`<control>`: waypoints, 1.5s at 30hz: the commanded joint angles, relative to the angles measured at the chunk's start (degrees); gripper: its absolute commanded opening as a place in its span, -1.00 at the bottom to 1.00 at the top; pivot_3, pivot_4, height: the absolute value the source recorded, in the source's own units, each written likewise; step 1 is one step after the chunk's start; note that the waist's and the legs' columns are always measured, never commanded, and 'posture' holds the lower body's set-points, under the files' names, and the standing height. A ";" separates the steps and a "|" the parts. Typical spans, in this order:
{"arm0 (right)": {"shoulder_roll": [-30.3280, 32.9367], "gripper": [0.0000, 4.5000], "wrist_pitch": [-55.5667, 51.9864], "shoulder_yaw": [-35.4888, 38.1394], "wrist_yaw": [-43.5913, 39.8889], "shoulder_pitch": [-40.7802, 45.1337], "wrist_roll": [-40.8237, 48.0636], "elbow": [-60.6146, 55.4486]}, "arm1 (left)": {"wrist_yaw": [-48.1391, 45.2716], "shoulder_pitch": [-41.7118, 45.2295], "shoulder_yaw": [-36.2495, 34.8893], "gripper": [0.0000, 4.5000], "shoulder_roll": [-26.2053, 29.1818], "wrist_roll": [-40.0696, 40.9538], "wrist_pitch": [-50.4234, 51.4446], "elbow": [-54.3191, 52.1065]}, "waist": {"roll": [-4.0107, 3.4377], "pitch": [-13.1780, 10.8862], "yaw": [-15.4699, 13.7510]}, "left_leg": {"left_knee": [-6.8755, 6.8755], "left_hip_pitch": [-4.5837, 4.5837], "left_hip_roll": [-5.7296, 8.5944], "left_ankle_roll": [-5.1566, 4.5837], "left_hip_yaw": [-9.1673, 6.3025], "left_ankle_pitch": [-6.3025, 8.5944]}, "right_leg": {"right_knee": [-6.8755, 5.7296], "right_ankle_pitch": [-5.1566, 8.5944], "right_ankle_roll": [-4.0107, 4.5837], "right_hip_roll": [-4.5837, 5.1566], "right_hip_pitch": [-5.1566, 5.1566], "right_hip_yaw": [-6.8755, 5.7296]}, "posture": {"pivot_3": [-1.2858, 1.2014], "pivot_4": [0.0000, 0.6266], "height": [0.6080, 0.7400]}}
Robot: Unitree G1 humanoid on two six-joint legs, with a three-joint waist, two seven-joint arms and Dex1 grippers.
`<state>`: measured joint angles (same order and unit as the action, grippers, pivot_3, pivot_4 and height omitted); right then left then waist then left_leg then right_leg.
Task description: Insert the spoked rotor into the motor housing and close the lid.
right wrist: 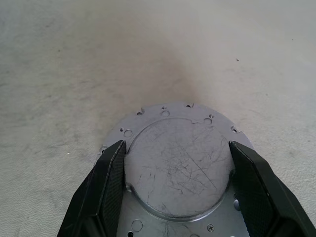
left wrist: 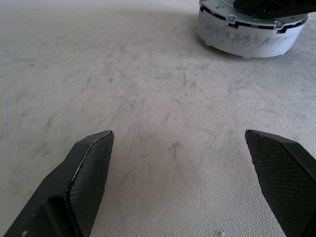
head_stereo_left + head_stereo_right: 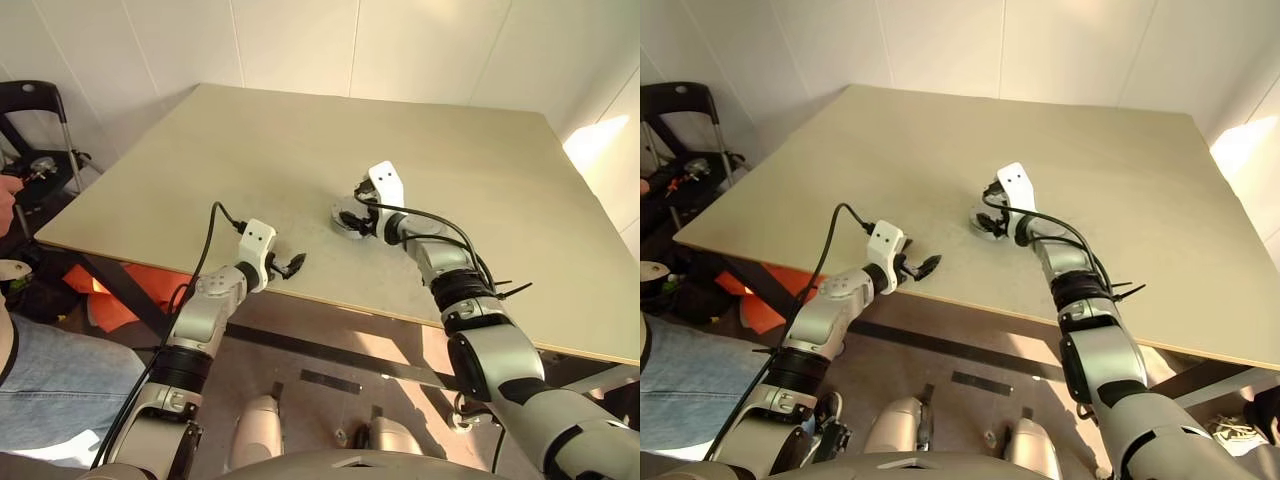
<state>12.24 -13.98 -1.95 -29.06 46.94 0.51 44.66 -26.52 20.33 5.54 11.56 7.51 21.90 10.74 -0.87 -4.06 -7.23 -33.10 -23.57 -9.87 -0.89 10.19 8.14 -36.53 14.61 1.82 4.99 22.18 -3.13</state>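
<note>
The motor housing [image 2: 247, 42], a shallow silver cup, stands on the table a little right of the middle. The grey notch-edged lid [image 1: 177, 163] lies flat on top of it. My right gripper [image 1: 176, 144] reaches over the lid from the right. Its two fingers [image 1: 111, 182] press against either side of the lid's raised round centre. My left gripper [image 2: 177, 133] hovers open over bare table near the front edge, left of the housing [image 3: 345, 215], with nothing between its fingers. The spoked rotor is hidden.
The beige table [image 3: 300, 120] stretches wide behind and beside the housing. Its front edge [image 3: 330, 300] runs just under my left gripper [image 3: 292, 265]. A person sits at the left, with a hand [image 3: 8, 200] and a knee [image 3: 50, 370] showing. A black chair [image 3: 35, 130] is beside them.
</note>
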 commanded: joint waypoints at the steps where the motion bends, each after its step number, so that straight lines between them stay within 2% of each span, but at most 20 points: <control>1: 1.58 0.40 -0.39 0.27 0.33 -0.06 -0.22 -1.77 | -0.07 0.66 -0.01 1.00 0.28 -0.26 -0.56 -1.71 | 0.00 0.00 -0.01 | 0.00 0.00 0.00 0.00 0.00 0.00 | 0.00 0.00 0.00 0.00 0.00 0.00 | 0.03 -1.00 1.00; 20: 2.64 0.40 -3.06 -2.37 -3.10 -1.71 -1.02 -2.87 | 0.02 0.56 -0.19 1.00 0.36 -0.20 -0.54 -1.77 | 0.01 0.01 -0.06 | -0.01 0.05 0.01 0.00 0.00 0.00 | 0.04 0.00 0.00 0.01 -0.09 -0.01 | 0.03 -1.00 1.00; 28: 2.39 0.40 -7.06 -0.85 -7.78 -1.91 2.29 -3.67 | 0.14 0.31 -0.31 1.00 0.40 -0.16 -0.43 -2.04 | 0.02 0.02 -0.02 | -0.01 0.10 0.00 -0.03 0.00 0.02 | 0.11 0.01 0.00 0.00 -0.16 -0.01 | 0.03 -1.00 1.00; 45: 2.07 0.40 -5.34 0.36 -5.63 -1.19 2.67 -4.44 | 0.16 -0.31 -0.20 1.00 0.48 -0.19 -0.40 -2.56 | 0.02 0.02 0.07 | 0.01 0.33 -0.01 -0.07 0.00 0.04 | 0.09 0.01 0.00 0.00 -0.30 -0.01 | 0.03 -1.00 1.00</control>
<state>14.20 -19.90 -2.30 -34.82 45.76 2.57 40.62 -26.43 19.72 5.52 11.63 7.51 21.91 10.69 -0.85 -4.04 -7.16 -33.10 -23.25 -9.88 -0.96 10.18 8.18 -36.43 14.62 1.81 4.99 21.89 -3.13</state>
